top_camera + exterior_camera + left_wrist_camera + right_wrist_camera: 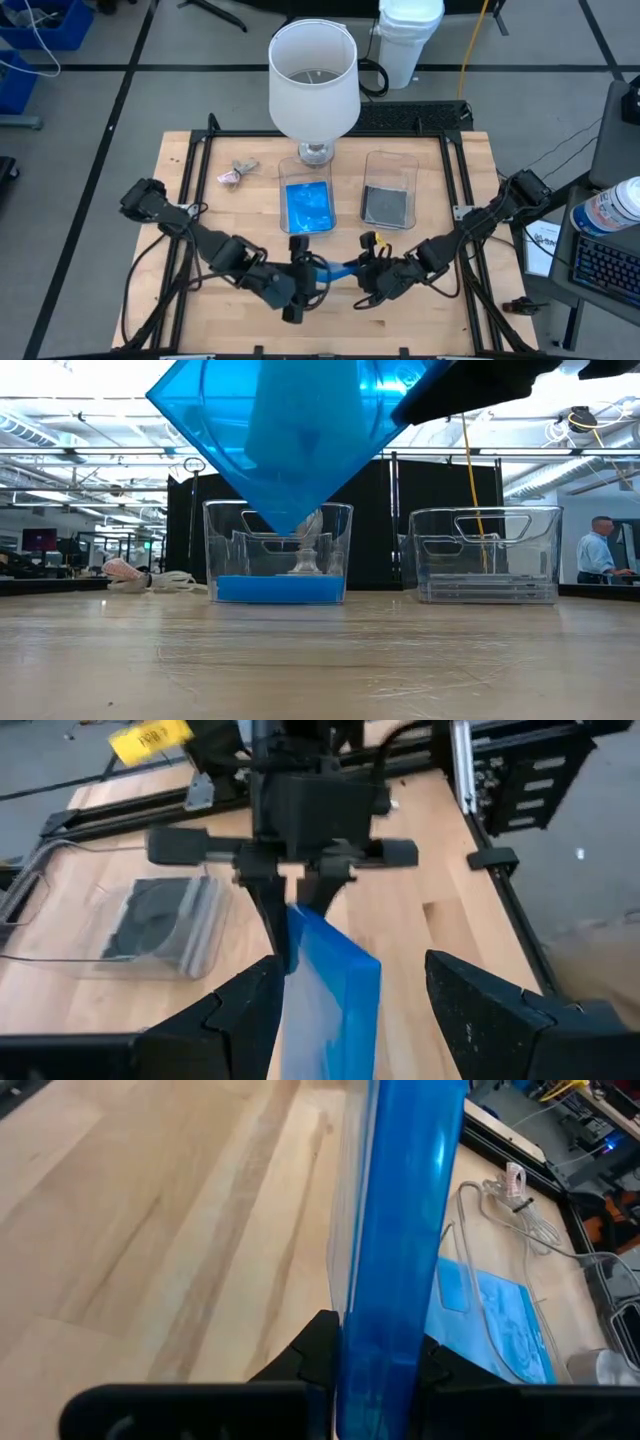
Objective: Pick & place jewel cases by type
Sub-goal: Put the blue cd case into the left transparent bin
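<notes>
Midair, the right tool (300, 905) pinches a blue jewel case (330, 990) (apparently on edge); the left tool (350, 1005) gapes around it.

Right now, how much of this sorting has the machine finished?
Partly done, it seems. One tub already holds blue cases, the other tub grey ones. In hand: the right gripper pinches a blue jewel case upright, between the open fingers of the left gripper. Left: dropping it in the blue tub.

Between the grippers a jewel case (335, 269) hangs before two tubs (388, 190), lamp (313, 85) behind
</notes>
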You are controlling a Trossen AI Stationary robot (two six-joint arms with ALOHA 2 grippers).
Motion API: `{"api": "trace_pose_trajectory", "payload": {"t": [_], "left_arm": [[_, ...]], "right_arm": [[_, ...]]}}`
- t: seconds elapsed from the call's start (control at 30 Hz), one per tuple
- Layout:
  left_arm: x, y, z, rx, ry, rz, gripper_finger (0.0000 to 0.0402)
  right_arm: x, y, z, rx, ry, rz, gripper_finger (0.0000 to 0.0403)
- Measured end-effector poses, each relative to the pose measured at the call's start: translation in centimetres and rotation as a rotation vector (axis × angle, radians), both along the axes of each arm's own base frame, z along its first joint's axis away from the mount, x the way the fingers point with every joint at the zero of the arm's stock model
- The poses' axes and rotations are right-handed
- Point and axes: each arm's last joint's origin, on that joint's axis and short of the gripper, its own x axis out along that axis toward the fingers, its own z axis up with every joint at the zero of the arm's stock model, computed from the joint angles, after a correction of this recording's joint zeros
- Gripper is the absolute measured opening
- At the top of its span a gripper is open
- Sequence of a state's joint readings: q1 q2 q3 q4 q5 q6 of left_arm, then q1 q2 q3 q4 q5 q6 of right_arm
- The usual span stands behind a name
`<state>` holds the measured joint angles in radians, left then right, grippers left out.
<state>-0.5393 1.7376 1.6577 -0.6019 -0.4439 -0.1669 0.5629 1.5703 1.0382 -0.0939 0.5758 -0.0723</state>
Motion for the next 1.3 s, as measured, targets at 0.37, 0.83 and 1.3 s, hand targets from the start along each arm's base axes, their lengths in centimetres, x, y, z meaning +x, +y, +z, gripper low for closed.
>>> {"api": "trace_pose_trajectory", "payload": {"t": [0.37,0.83,1.3], "left_arm": [[1.3,0.5,-1.7,0.051,0.054,-0.008,0.0243],[1.6,1.3,-1.9,0.071,0.080,-0.008,0.0039],[1.2,0.8,-1.9,0.185,0.081,-0.065,0.0043]], "right_arm": [[0.4,-0.6,0.1,0.002,-0.013,-0.017,0.0038],[0.6,-0.9,0.0,0.015,-0.005,-0.029,0.0039],[0.8,-0.9,0.2,0.007,-0.034,-0.023,0.0084]]}}
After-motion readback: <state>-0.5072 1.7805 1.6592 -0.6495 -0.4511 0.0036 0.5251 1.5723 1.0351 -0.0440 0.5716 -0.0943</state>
